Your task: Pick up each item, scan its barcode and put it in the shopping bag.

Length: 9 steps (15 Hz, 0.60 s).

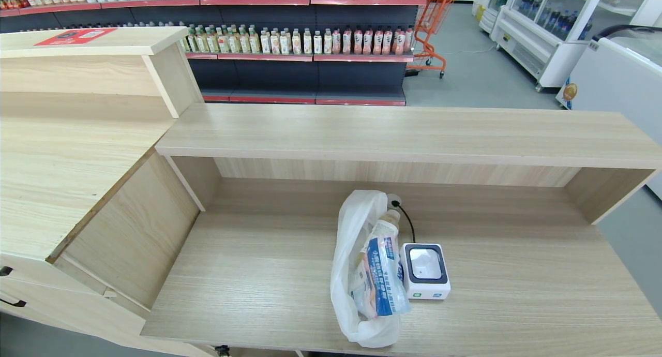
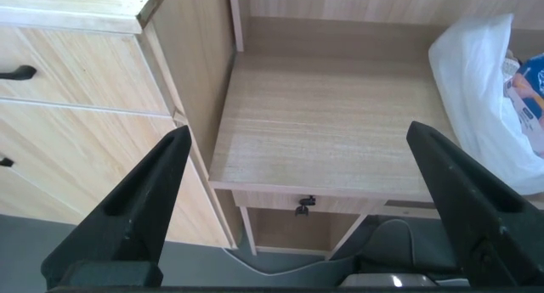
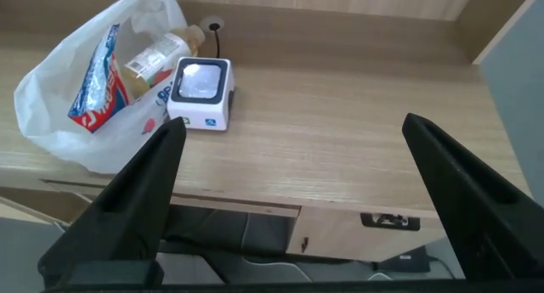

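A bottle (image 1: pixel 387 223) and a packet (image 1: pixel 382 282) are contained in the shopping bag (image 1: pixel 344 264), which lies on the counter (image 1: pixel 248 274) just beside the scanner (image 1: pixel 425 270). The task is judged essentially complete. The left gripper (image 2: pixel 299 136) and right gripper (image 3: pixel 293 127) are spread wide, with nothing held.

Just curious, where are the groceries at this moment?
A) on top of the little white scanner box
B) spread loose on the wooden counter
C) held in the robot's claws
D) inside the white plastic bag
D: the pale drink bottle and the blue-and-white packet both lie inside the white plastic shopping bag, beside the white square scanner.
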### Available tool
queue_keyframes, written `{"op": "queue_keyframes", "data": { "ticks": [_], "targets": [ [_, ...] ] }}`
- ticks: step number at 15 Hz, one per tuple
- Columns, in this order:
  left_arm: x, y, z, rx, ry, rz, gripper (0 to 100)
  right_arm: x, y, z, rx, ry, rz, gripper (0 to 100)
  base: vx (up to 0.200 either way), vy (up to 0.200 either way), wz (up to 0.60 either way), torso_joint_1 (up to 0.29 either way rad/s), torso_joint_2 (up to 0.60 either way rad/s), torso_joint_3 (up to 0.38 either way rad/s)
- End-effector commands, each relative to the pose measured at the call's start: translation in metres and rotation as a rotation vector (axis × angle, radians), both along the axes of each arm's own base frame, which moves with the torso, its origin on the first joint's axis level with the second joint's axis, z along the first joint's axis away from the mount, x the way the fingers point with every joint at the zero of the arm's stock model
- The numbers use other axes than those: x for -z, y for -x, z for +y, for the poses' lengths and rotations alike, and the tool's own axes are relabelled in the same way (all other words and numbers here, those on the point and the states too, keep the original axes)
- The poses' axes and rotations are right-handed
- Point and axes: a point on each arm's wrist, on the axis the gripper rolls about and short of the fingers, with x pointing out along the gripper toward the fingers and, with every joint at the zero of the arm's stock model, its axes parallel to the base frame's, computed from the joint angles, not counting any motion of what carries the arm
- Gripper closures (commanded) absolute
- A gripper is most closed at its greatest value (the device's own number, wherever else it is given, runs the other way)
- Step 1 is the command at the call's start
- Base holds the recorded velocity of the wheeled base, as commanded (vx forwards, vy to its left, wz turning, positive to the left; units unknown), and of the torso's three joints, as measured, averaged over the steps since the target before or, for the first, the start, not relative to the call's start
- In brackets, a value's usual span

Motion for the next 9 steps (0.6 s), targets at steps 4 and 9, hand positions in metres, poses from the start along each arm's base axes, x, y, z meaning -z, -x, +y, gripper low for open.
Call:
{"op": "queue_keyframes", "data": {
  "ticks": [4, 9],
  "targets": [
    [0.0000, 0.0000, 0.0000, -0.001, -0.041, 0.000, 0, 0.0003, -0.0003, 0.0000, 0.001, -0.001, 0.006, 0, 0.000, -0.150, 0.00, 0.002, 0.00, 0.001],
    [0.0000, 0.0000, 0.0000, -0.001, -0.040, 0.000, 0, 0.0003, -0.0003, 0.0000, 0.001, 0.000, 0.006, 0, 0.000, -0.200, 0.00, 0.007, 0.00, 0.001]
  ]
}}
